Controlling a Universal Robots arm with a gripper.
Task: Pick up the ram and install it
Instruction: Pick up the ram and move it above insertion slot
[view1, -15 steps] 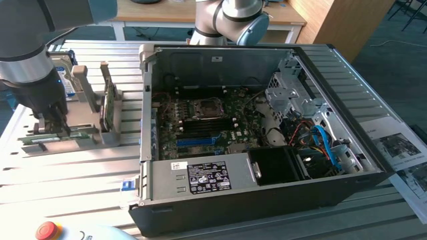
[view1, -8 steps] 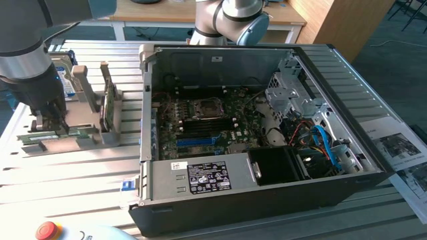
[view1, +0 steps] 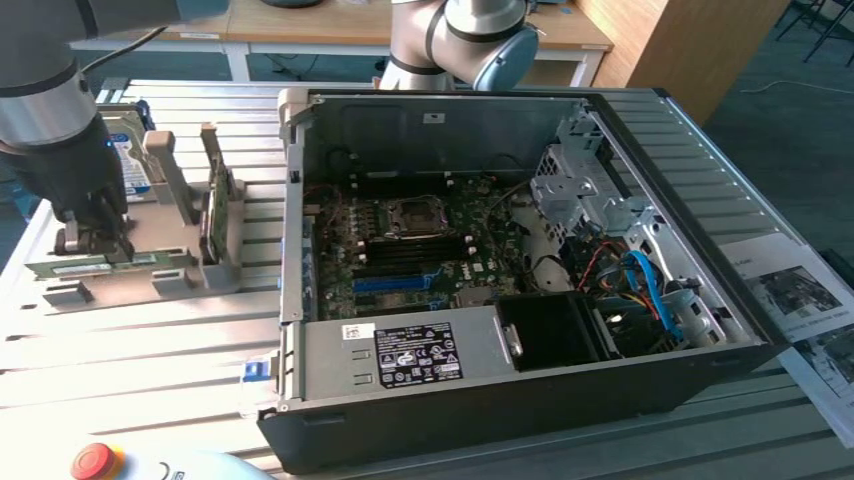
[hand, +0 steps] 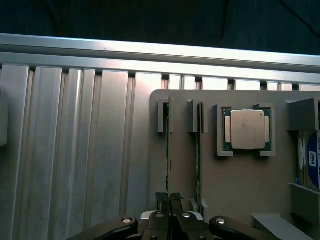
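Finding for you, operator: the pincer (hand: 169, 199) is pressed together on the top edge of the ram (hand: 168, 150), one fingertip on each face. The stick is held on edge above its slot of the grey holder tray (hand: 235, 180), already lifted out. Just beside the pincer stands a second green stick (hand: 199, 150), untouched. Further along the tray lie the processor chip (hand: 246, 129) and the hard drive (hand: 311, 160), neither part of this job. In the exterior view the pincer (view1: 94, 240) sits at the tray, well apart from the open computer case (view1: 534, 400), whose motherboard (view1: 400, 260) lies exposed. Judgement: grasp made (apparently sound); lift under way; carry and seating remain outstanding.
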